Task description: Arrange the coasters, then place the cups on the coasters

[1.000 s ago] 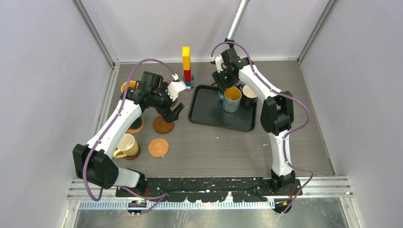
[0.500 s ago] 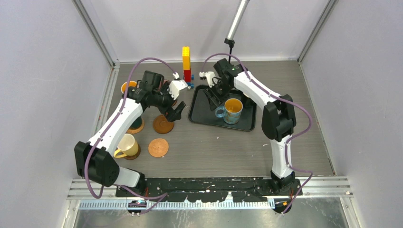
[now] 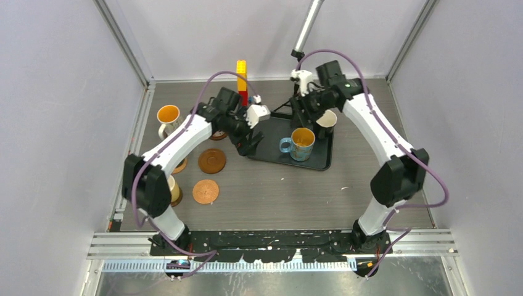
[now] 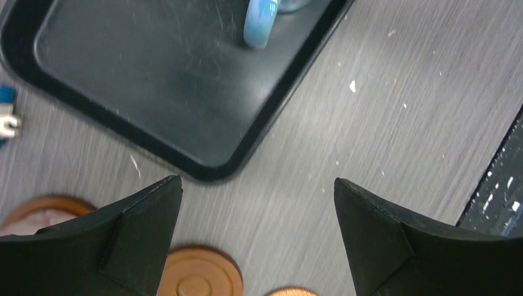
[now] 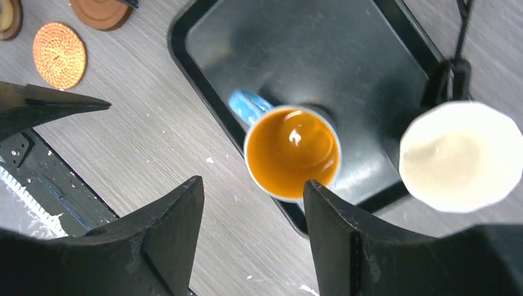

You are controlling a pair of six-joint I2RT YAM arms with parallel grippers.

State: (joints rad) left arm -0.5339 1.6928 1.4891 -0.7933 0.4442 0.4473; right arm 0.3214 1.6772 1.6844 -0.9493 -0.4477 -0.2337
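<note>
Blue mug [image 5: 291, 153] stands on the black tray [image 5: 296, 55], beside a white mug [image 5: 459, 154]. Right claw [image 5: 253, 181] hovers above it, jaws apart and empty. Left claw [image 4: 257, 180] gapes wide, empty, over the tray's corner, near a wood coaster [image 3: 211, 161] and a woven coaster [image 3: 205, 191] on the tabletop [image 3: 277, 191].

The blue cup [image 3: 301, 145], orange inside, stands upright in the tray [image 3: 311, 164], the plain white cup [image 3: 326, 119] just beyond it. A glossy brown coaster [image 3: 211, 161] and a woven tan coaster [image 3: 205, 192] lie bare on the counter [image 3: 277, 191].
</note>
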